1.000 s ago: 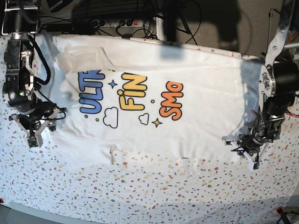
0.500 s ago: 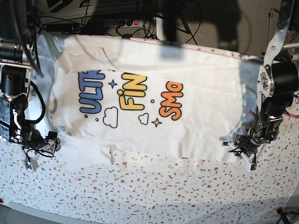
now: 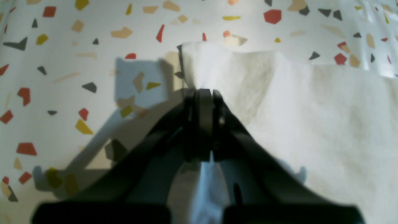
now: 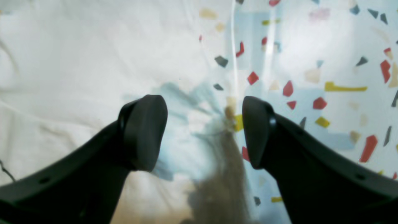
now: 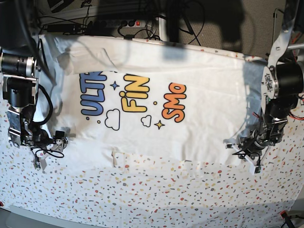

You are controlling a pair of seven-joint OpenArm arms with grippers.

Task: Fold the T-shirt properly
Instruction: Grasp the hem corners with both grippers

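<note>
The white T-shirt (image 5: 199,118) lies partly folded on the table with its blue, yellow and orange print (image 5: 130,97) facing up. My left gripper (image 5: 241,150) is at the shirt's front left corner. In the left wrist view it (image 3: 202,95) is shut on a pinched fold of the white cloth (image 3: 311,124). My right gripper (image 5: 49,148) is at the shirt's front right edge. In the right wrist view it (image 4: 202,130) is open and empty, low over the shirt's edge (image 4: 77,62) where it meets the speckled covering (image 4: 326,62).
The speckled table covering (image 5: 156,194) stretches along the front of the table. A power strip and cables (image 5: 114,23) lie behind the table's back edge. Both arm bodies (image 5: 282,85) (image 5: 19,80) stand at the table's sides.
My right arm has swung toward the front and lowered its open gripper to the shirt's front right edge. My left gripper has stayed shut on the front left corner.
</note>
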